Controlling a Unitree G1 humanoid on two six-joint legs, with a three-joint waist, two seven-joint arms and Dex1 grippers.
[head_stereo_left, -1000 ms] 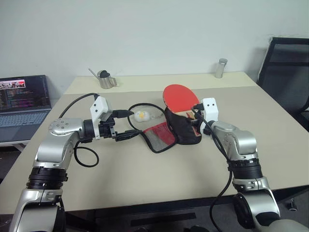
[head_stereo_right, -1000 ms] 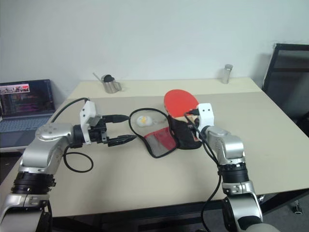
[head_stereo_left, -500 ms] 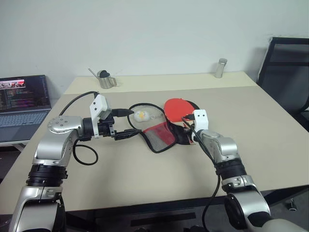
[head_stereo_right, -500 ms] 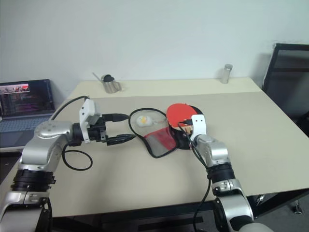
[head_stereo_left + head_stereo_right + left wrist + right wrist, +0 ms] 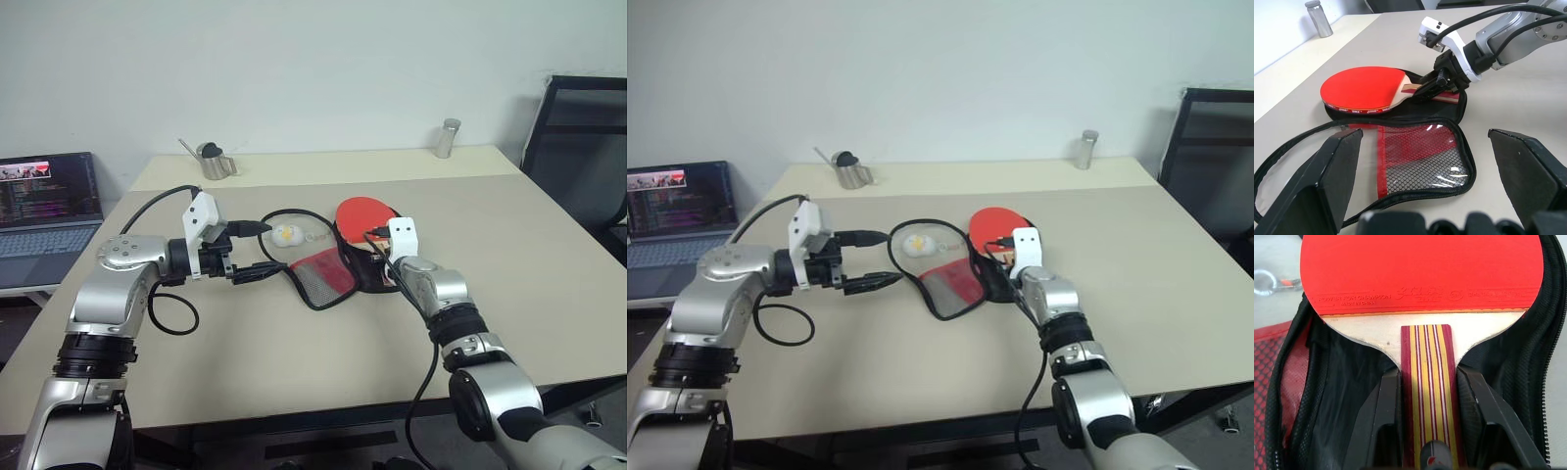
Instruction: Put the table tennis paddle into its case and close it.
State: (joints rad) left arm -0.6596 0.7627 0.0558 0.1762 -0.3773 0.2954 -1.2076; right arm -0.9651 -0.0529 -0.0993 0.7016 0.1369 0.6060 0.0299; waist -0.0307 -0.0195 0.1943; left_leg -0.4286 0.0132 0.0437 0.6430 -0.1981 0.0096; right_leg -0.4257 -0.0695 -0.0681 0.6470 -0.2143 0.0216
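Right wrist view: paddle handle [image 5: 1427, 387] between hand [image 5: 1428, 418] fingers.

My right gripper [image 5: 1425, 431] covers the lower end of the paddle's handle [image 5: 1426, 382]. The case [image 5: 1528, 357] runs past the frame's right edge; its red mesh pocket is cut off at left.

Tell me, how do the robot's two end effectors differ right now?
The left end effector is open and holds nothing, beside the case; the right end effector is shut on the table tennis paddle, laying it in the case. Both have two black fingers.
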